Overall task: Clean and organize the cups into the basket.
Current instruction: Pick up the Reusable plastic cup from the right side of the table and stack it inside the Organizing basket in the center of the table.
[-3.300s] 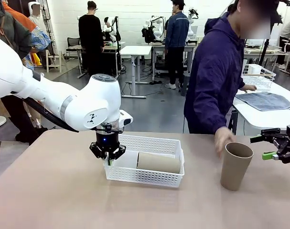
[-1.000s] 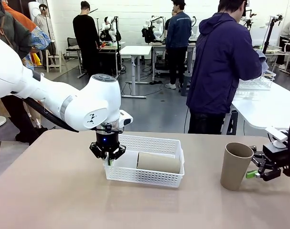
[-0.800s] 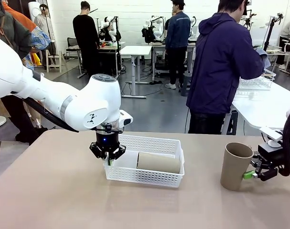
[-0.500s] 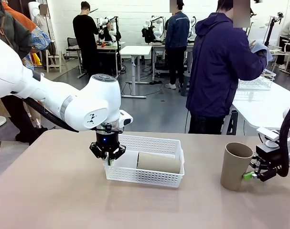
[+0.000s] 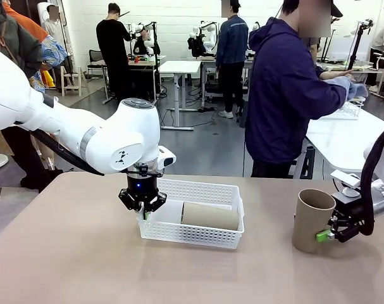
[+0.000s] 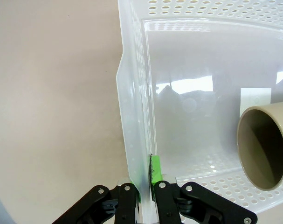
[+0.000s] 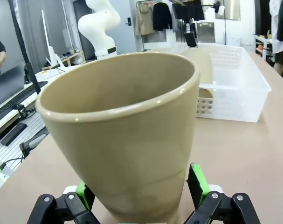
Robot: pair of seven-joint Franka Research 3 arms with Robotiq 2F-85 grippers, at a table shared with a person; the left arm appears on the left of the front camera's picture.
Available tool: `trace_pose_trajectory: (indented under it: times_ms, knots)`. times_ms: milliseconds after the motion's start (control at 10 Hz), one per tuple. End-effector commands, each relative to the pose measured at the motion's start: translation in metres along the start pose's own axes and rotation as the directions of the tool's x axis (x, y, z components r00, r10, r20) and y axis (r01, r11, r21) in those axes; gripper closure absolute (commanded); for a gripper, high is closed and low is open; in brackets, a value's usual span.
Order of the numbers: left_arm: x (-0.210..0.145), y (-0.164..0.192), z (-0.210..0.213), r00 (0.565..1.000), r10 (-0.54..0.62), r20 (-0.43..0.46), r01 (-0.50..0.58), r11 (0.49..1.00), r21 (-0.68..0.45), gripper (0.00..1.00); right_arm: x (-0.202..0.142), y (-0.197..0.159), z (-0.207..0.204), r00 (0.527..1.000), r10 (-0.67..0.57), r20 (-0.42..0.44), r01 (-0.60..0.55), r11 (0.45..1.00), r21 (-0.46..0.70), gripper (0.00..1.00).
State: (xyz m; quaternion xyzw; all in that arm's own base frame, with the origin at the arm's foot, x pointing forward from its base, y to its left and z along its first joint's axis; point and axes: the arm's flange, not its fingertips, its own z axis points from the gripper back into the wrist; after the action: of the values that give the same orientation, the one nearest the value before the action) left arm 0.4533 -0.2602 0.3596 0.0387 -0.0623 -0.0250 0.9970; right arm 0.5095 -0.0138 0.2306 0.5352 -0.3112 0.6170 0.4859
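Note:
A beige-tan cup stands upright on the table at the right; in the right wrist view this cup looms close. My right gripper is open, its green pads on either side of the cup's lower part. A second tan cup lies on its side in the white mesh basket, its mouth facing the left wall. My left gripper is shut on the basket's left wall. The mint green cup is out of view.
A person in a dark blue hoodie stands behind the table, turned to a white side table, holding a grey cloth. A wire basket sits there. Bare tabletop spreads in front and to the left.
My right gripper came down and in from the right until its fingers straddle the upright cup's base. The person withdrew the hand from the cup and turned away. The left arm stayed still.

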Motion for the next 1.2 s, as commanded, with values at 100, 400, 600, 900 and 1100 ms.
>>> trace_pose_trajectory:
  times_ms: [100,400,600,900,1100]
  knots:
    - [0.0,-0.002,0.0,1.0,-0.002,-0.004,0.002,1.0,0.007,1.0,-0.002,-0.009,-0.001,1.0,0.0,-0.022,0.001,0.999,0.052,0.39]
    - [0.0,-0.002,0.0,1.0,-0.002,-0.004,0.002,1.0,0.007,1.0,-0.003,-0.009,0.0,1.0,0.001,-0.021,0.0,0.999,0.049,1.0]
    - [0.0,-0.002,0.0,1.0,-0.002,-0.004,0.002,1.0,0.007,1.0,0.0,-0.007,0.0,1.0,0.0,-0.026,0.001,0.999,0.04,1.0]
    - [0.0,-0.002,0.0,1.0,-0.002,-0.004,0.002,1.0,0.007,1.0,0.078,0.041,0.007,0.999,-0.042,0.027,0.046,0.986,-0.162,0.77]
    - [0.0,-0.002,0.0,1.0,-0.002,-0.004,0.002,1.0,0.007,1.0,0.146,0.084,0.028,0.995,-0.056,0.086,0.076,0.968,-0.241,0.77]
